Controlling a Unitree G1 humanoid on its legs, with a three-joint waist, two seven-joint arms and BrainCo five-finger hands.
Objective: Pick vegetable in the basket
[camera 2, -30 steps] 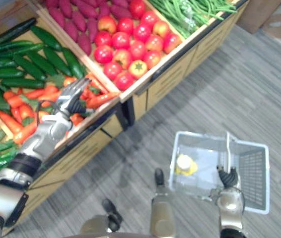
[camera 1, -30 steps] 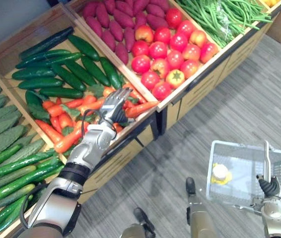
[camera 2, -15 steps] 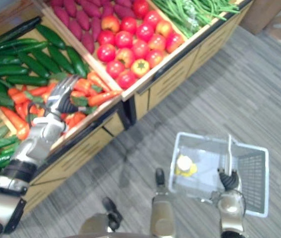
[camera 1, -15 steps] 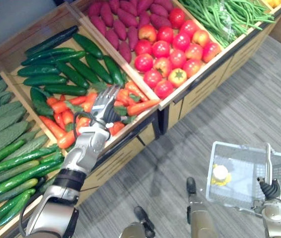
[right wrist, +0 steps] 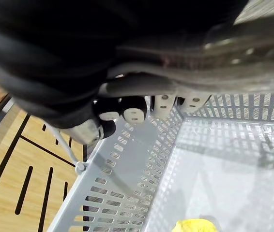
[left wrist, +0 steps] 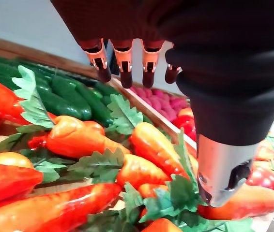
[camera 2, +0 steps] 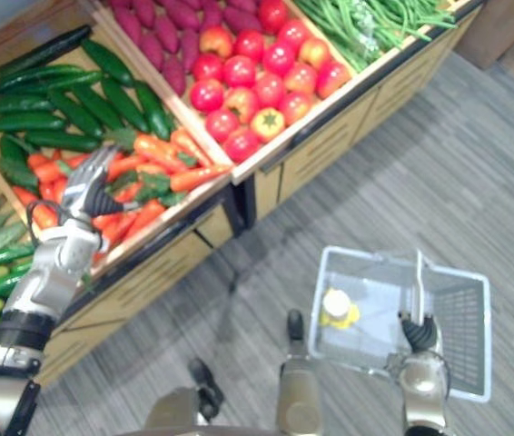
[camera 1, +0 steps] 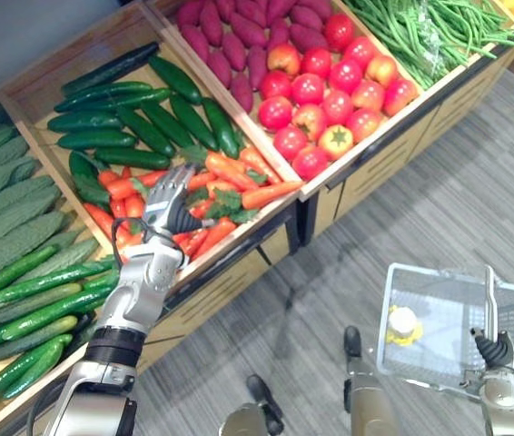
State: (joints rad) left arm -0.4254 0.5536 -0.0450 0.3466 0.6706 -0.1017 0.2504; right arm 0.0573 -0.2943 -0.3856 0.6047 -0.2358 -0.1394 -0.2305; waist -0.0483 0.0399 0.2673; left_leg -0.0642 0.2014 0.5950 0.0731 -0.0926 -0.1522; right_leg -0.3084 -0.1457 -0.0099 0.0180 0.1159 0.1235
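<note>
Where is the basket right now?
In the left eye view the white basket is at lower right, its handle gripped by the right hand, away from the vegetable stand.

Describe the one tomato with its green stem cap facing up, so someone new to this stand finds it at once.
On the wooden stand, find the compartment of red tomatoes between the purple sweet potatoes and the green beans. Along its front edge lies the tomato: more orange than its neighbours, with a green star-shaped stem cap on top.
</note>
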